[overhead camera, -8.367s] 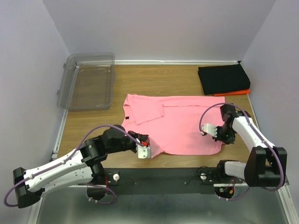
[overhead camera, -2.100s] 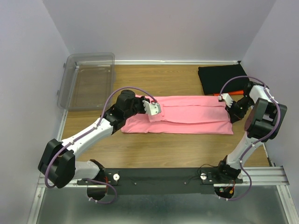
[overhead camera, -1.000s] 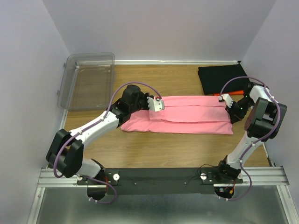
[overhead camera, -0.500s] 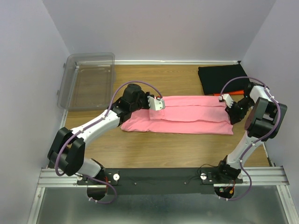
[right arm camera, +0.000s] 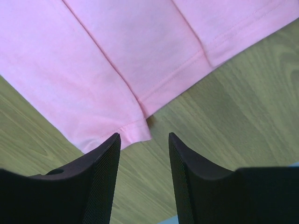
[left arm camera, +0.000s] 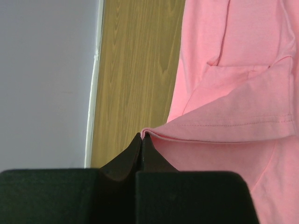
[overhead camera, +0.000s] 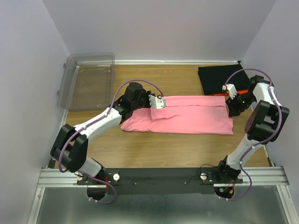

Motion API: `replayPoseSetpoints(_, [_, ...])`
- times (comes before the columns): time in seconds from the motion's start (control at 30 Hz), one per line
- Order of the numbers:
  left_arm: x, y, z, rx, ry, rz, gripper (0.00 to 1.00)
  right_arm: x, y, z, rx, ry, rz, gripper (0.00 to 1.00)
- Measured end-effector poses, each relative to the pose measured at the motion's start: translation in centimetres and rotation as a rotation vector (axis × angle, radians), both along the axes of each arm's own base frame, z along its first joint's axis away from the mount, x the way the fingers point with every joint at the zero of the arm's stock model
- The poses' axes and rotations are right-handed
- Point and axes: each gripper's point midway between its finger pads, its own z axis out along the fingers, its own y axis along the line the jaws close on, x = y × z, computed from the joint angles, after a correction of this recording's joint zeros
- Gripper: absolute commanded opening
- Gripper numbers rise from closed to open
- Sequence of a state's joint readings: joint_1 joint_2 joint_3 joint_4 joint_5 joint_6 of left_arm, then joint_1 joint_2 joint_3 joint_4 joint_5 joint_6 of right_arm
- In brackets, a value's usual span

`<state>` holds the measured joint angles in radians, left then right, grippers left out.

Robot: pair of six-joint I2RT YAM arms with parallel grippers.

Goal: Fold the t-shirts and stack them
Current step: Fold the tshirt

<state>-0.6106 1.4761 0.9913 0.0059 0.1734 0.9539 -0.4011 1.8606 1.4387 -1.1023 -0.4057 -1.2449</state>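
wood-grain table (overhead camera: pixel 154 149) is lying bare along the lower part of the overhead view, and just beyond it the salmon-pink t-shirt (overhead camera: pixel 191 119) is stretching as a long flat band across the middle of the frame, folded lengthwise with its layers overlapping. the left gripper (overhead camera: pixel 159 102) is sitting at the band's upper left end, and its wrist view is showing the jaws pressed together on a thin fold of pink hem. the right gripper (overhead camera: pixel 232 93) is hovering over the band's right end, at the centre right of the frame. its fingers are standing moderately apart with nothing between them, and its wrist view is looking down on the shirt's hemmed corner and bare wood. judging from this, the lengthwise fold is wrapping up and a crosswise fold is coming next. that move is calling for a fresh pinch on the corner hem, through all the layers, so the band is not sliding open as it travels. farther back, in the upper right, the black t-shirt (overhead camera: pixel 222 77) is resting as a folded rectangle on the orange t-shirt (overhead camera: pixel 239 91), which is showing only a thin strip, and that pile is looking like the stacking spot. the clear plastic bin (overhead camera: pixel 91 55) is standing in the upper left, well apart from the cloth.
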Motion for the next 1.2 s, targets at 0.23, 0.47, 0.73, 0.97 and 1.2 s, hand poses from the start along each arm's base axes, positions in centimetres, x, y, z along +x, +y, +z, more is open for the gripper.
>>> replayPoseSetpoints(0.23, [0.2, -0.1, -1.1, 0.014, 0.02, 0.001, 0.0, -0.7, 1.2, 0.7, 0.042, -0.021, 0.004, 0.54])
replayPoseSetpoints(0.47, [1.2, -0.7, -1.0, 0.012, 0.022, 0.006, 0.0, -2.5, 2.4, -0.4, 0.08, 0.022, 0.009, 0.54])
replayPoseSetpoints(0.73, [3.5, -1.5, -2.2, 0.002, 0.063, 0.068, 0.59, -3.8, 7.2, 0.3, 0.125, 0.016, 0.105, 0.54])
replayPoseSetpoints(0.97, [6.2, 0.9, 0.4, -0.089, 0.047, 0.302, 0.68, -4.2, 17.7, 2.6, 0.233, -0.026, 0.346, 0.54])
replayPoseSetpoints(1.2, [1.4, 8.3, 13.7, -0.563, -0.069, 0.597, 0.94, -5.3, 31.6, 3.3, 0.296, -0.096, 0.557, 0.54])
